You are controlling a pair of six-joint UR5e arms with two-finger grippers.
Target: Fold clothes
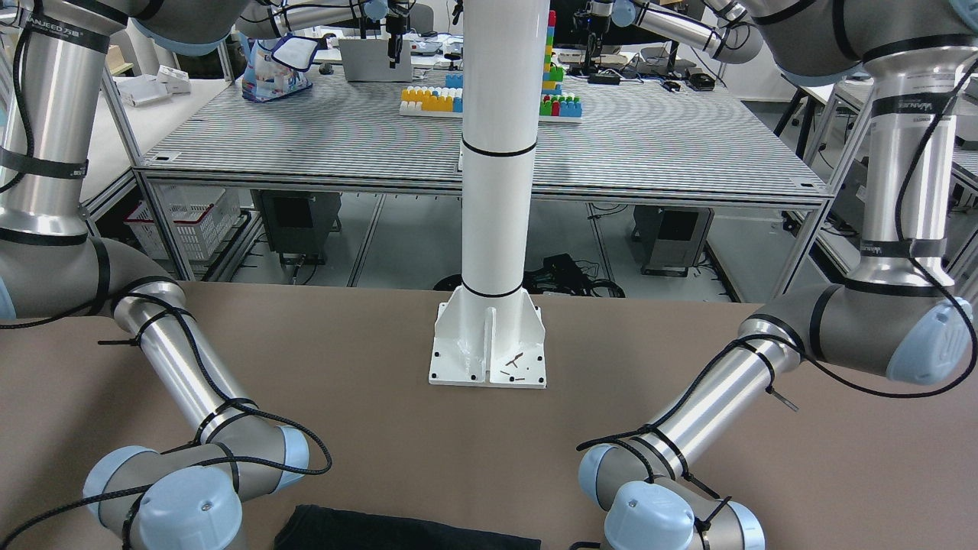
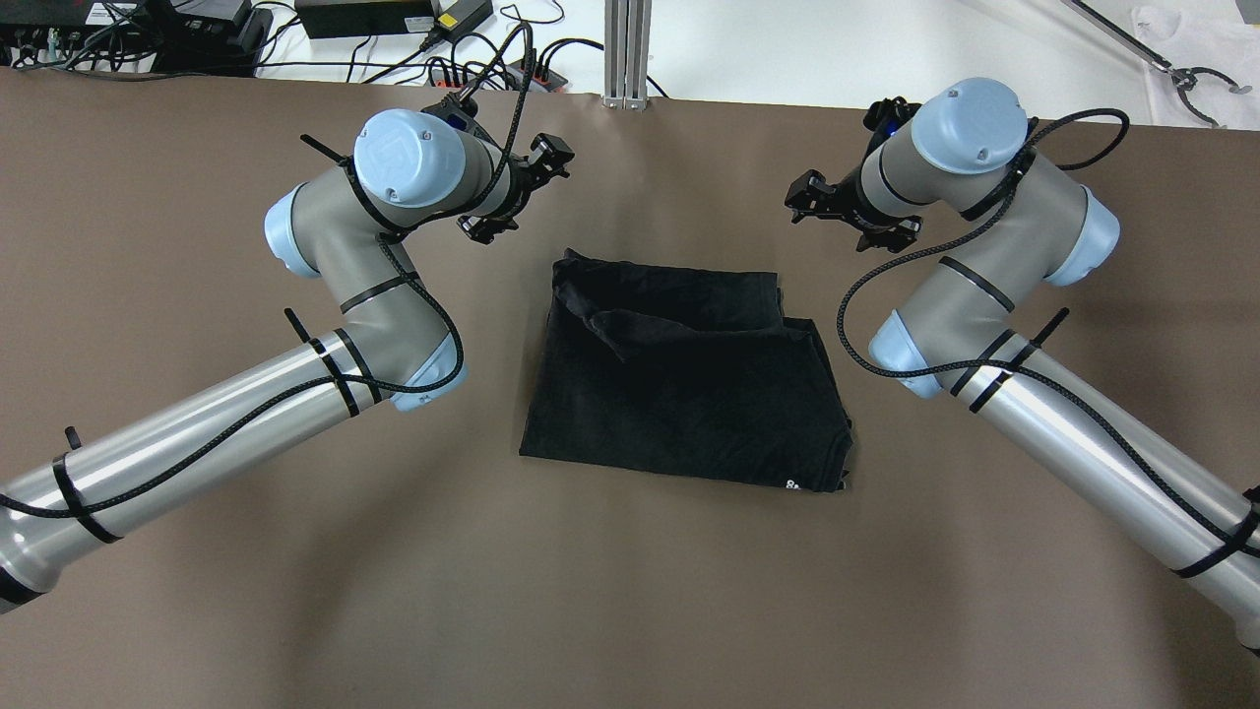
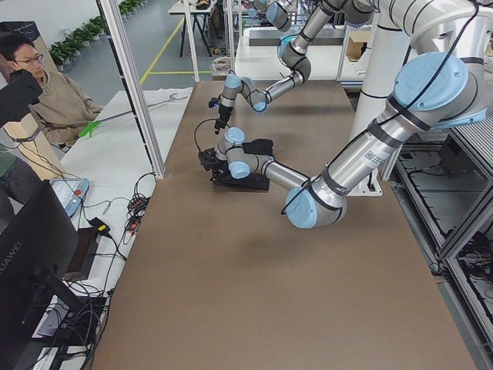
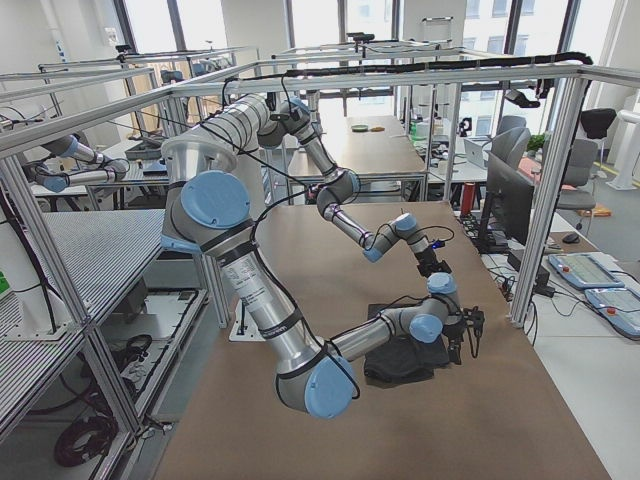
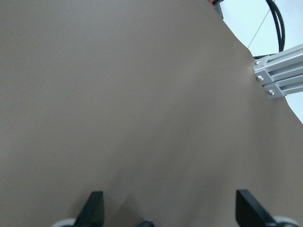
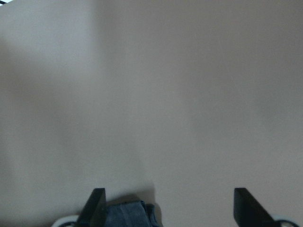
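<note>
- Clothes [image 2: 679, 379]: one black knit garment lies in a rough, already doubled rectangle on the brown table [image 2: 197, 542]. It sits midway between the table's two ends and closer to the far edge than to the edge where the white pillar's base plate [image 1: 489, 344] stands.
- The left gripper [image 2: 512, 197] is over bare table just beyond the garment's far-left corner. Its wrist view shows the fingers spread wide with nothing between them.
- The right gripper [image 2: 837, 207] mirrors it beyond the far-right corner, fingers likewise wide apart and empty, with only table surface below.
- Neither gripper touches the cloth.
- Risk: a loose, rumpled flap [image 2: 600, 325] sits on top near the far-left corner. A pinch there would probably lift that layer alone and peel the stack open instead of folding it.
- Risk: the layers are not squared, and the near-right corner [image 2: 827, 473] sticks out past the rest. A further fold would likely carry that skew along and come out crooked.
- Risk: both grippers are off the cloth, so a straight descent would close on nothing or press fingertips into the table.
- Risk: soft knit slides easily, so uneven pulls by the two arms could drag the whole bundle across the table.
</note>
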